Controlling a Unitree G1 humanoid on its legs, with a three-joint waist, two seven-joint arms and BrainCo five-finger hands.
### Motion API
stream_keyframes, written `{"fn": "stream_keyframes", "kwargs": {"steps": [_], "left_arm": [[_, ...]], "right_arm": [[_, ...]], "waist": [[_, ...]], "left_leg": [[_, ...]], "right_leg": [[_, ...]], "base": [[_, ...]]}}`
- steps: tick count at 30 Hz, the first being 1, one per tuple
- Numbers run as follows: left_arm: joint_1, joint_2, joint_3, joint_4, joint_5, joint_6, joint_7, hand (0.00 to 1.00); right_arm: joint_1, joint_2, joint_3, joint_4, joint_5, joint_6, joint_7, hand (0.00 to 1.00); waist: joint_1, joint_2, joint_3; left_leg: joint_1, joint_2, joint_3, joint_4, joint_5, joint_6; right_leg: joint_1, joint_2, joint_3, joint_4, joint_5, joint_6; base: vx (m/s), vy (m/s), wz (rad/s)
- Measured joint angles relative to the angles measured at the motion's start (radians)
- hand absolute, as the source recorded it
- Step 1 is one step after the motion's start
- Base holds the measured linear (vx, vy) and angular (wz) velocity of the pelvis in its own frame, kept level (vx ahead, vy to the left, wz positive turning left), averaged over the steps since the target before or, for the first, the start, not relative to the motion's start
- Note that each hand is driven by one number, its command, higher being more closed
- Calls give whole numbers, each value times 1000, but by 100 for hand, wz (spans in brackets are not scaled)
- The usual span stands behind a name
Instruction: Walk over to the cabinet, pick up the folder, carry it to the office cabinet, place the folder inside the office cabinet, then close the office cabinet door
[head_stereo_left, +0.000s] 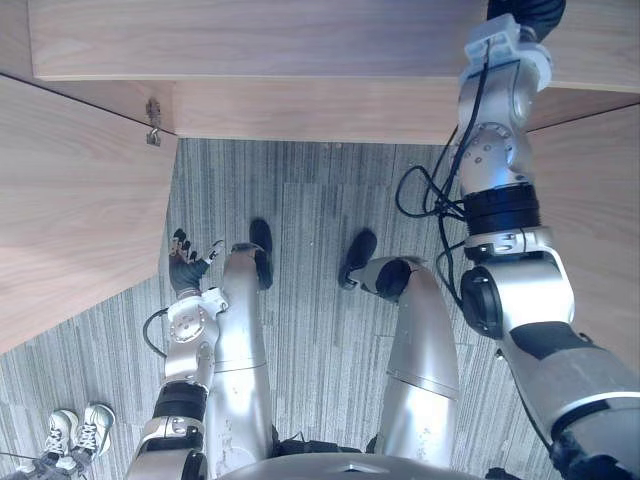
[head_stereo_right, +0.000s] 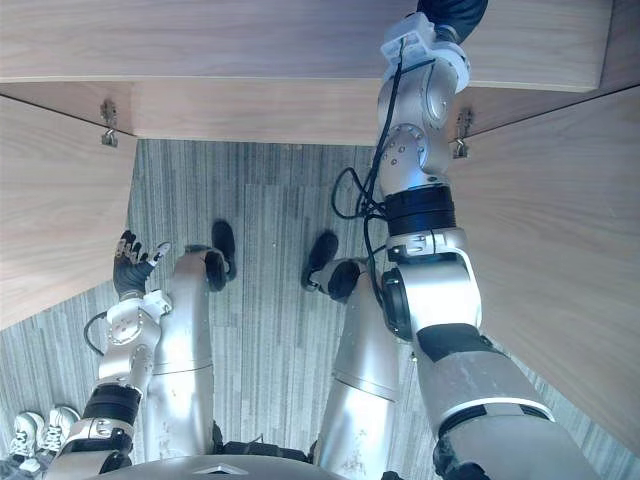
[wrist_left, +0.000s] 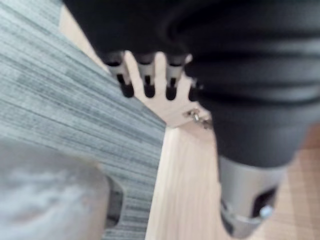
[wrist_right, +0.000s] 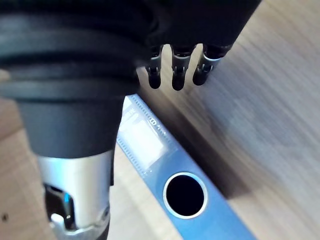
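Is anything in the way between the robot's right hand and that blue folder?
Nothing visible. The right hand hangs open close to the blue folder, with only bare wood showing between them.

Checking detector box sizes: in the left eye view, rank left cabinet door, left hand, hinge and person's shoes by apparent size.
Largest: left cabinet door, by far.
Next: left hand and person's shoes look about alike; the hand is nearer the camera, so I won't rank them.
Smallest: hinge.
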Motion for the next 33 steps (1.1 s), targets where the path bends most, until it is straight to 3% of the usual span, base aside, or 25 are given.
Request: {"fn": "stream_keyframes", "kwargs": {"steps": [3,10,27,33], "left_arm": [[12,14,5,1,3,0,-3,0],[44,32,7,10,21,0,-18,0],[44,36,9,32,21,-1,-59,0],[43,35,13,34,22,-1,-60,0]], "right_arm": [[10,-100,70,-3,-180,48,39,0],[128,-208,83,-85,-334,72,101,0],[255,-309,121,-124,-334,72,217,0],[349,-308,119,-187,-375,72,216,0]], "waist": [[-10,-20,-10],[-16,-58,-31],[-3,-63,-34],[-3,-63,-34]], "left_leg": [[7,8,7,-21,6,5],[47,13,15,-56,7,6],[60,18,23,-65,4,17],[62,20,24,-65,3,18]], "right_leg": [[6,10,-1,-30,15,-1],[53,20,-3,-81,28,5],[71,26,-4,-106,36,9],[73,27,-4,-109,37,10]], "base": [[-23,38,-11],[-5,20,-2],[-3,8,0],[-11,5,0]]}}
